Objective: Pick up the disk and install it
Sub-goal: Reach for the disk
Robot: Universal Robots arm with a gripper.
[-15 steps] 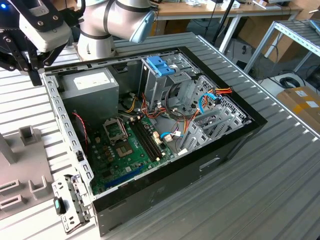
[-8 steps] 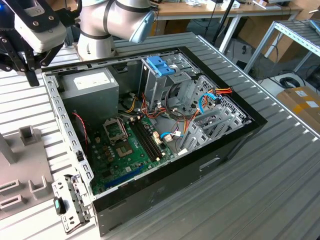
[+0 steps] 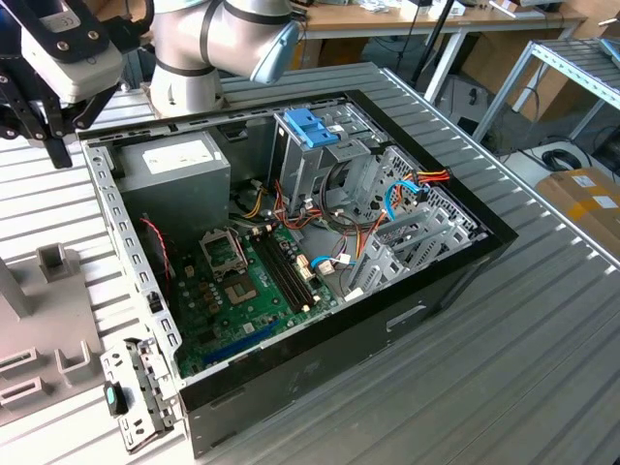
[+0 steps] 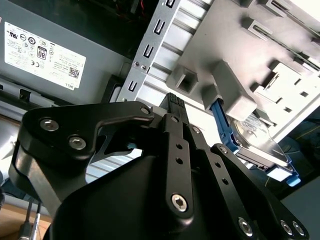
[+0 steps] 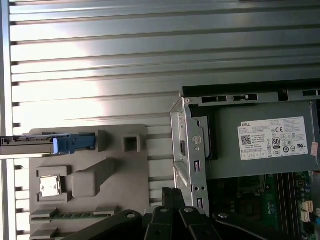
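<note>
Standing in the grey holder (image 4: 227, 85), the disk (image 4: 257, 142) lies apart from clenched, empty jaws.

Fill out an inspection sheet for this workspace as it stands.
Surface: ribbed metal table, carrying an open computer case.
Job's things: disk standing on edge in the grey fixture, outside the case.
Clutter: power supply and motherboard inside the case; blue latch on the drive cage.
Grippers: end effector shut, holding nothing, apart from the disk.
Cables: red, orange and blue wires beside the cage.
Surroundings: workbench, cardboard box.
</note>
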